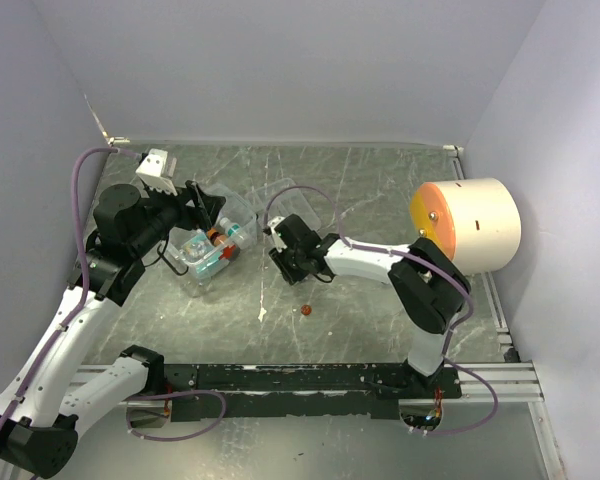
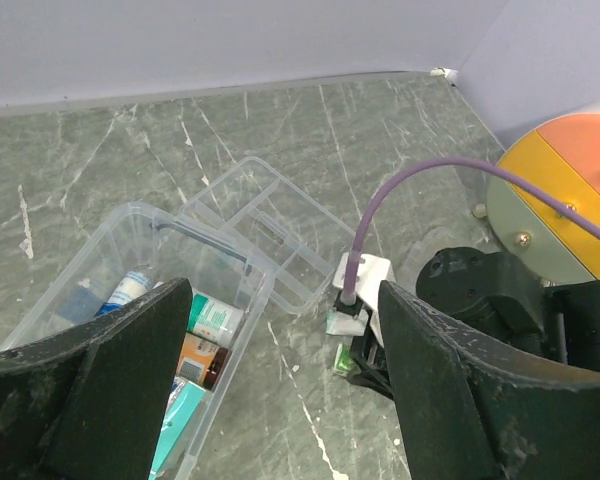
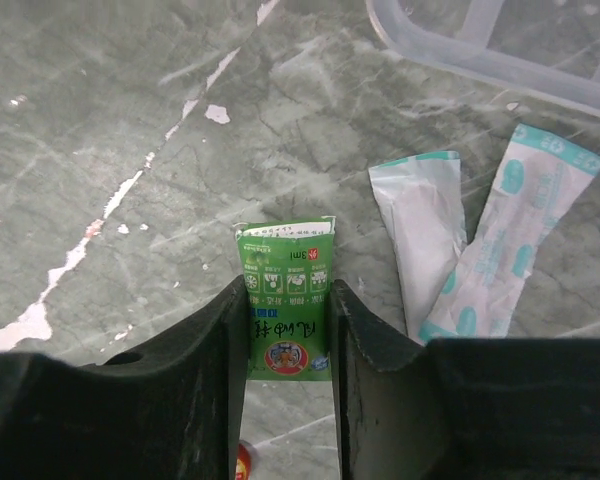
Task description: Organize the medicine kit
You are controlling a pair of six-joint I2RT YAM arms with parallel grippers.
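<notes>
right gripper [image 3: 288, 292] pinched on green sachet [image 3: 283, 262] flat on table [image 3: 100, 150], two white-teal packets [image 3: 420, 245] at 2 o'clock (near ends touching), medicine kit [image 1: 208, 252] at its 9 o'clock, open-topped, left gripper [image 2: 285, 295] spread wide above it, holding nothing

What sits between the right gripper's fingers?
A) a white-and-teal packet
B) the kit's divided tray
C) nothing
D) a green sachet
D: in the right wrist view, the green sachet lies flat on the table with the right gripper straddling it, one finger along each long edge. The white-and-teal packets lie off to one side, clear of the fingers. It is unclear whether the sachet is clamped yet.
</notes>
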